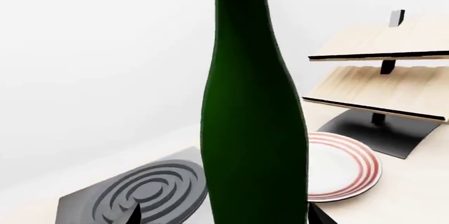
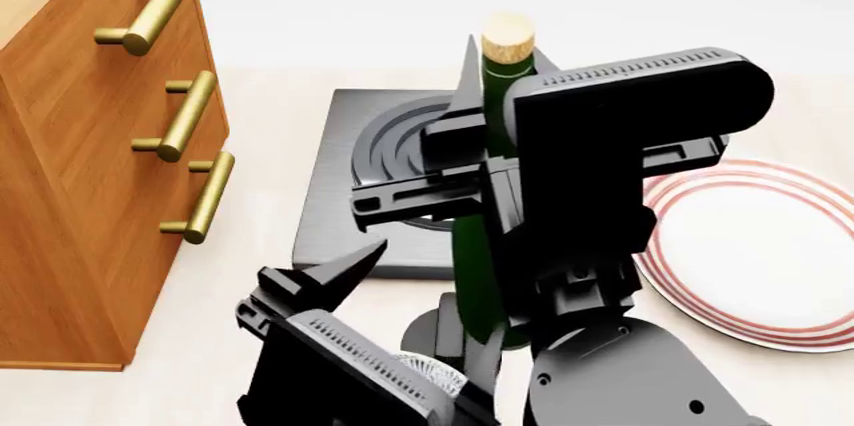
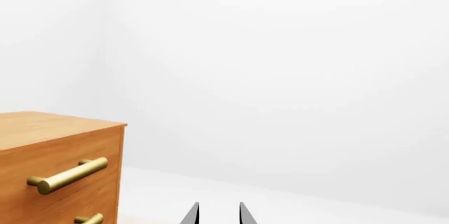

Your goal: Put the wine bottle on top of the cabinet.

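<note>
The wine bottle, dark green with a tan cork, stands upright in the middle of the head view. My right gripper is at its neck: one finger lies beside the neck and the tips stand narrowly apart, with nothing showing between them in the right wrist view. My left gripper is open wide around the bottle's body, with a gap on one side. The orange-brown cabinet with brass handles stands to the left, and its top is bare.
A dark grey slab with raised rings lies behind the bottle. A white plate with red rim stripes sits to the right. A pale slanted wooden rack on a black base stands beyond the plate.
</note>
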Tool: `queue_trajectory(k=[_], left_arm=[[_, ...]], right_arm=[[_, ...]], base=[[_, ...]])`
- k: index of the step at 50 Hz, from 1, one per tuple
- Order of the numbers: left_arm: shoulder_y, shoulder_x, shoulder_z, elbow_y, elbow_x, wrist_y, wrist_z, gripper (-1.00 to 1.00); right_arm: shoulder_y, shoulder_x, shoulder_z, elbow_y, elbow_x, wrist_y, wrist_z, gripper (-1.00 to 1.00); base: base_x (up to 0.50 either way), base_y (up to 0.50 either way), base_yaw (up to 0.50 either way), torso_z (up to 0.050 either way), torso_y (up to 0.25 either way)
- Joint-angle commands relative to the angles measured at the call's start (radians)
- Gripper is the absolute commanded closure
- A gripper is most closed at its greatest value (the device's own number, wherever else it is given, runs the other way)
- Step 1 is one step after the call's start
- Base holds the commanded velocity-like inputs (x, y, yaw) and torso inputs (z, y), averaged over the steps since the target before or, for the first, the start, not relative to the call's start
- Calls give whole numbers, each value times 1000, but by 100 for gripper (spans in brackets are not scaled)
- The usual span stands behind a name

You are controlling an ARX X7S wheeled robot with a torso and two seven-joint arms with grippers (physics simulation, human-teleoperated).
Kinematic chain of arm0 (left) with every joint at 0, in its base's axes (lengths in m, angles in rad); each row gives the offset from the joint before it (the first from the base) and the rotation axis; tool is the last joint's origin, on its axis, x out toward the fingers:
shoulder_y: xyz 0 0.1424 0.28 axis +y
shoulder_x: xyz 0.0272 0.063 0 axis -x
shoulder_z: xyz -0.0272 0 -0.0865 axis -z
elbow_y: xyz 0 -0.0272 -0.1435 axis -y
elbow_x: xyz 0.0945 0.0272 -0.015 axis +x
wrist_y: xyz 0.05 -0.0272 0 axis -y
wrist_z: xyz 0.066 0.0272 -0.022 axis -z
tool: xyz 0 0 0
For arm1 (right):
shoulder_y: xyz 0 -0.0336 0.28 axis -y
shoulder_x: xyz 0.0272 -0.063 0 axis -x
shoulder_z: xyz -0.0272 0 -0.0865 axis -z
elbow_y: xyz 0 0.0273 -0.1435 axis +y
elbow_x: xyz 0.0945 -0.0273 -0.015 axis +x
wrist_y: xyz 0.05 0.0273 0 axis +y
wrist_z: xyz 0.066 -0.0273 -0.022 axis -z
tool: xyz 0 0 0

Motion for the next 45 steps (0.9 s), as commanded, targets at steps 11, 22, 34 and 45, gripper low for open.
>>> queue_trajectory(k=[11,22,34,45], left_arm=[[-32,76,-40,-180,-151,224,72,-100],[-76,77,25,-245,-193,263,38,-100],[-118,75,74,-316,-236,304,17,-100],[-140,67,106,-336,-269,324,-7,-100]], right_arm=[[7,-15,20,-32,-33,5,-22,100],[-1,-9,29,-44,-22,4,-16,100],[-2,-6,34,-55,-11,8,-8,100],[1,-2,35,-51,-8,6,-7,100]], base=[[0,0,0,0,1],[0,0,0,0,1],[0,0,0,0,0],[0,0,0,1,1]])
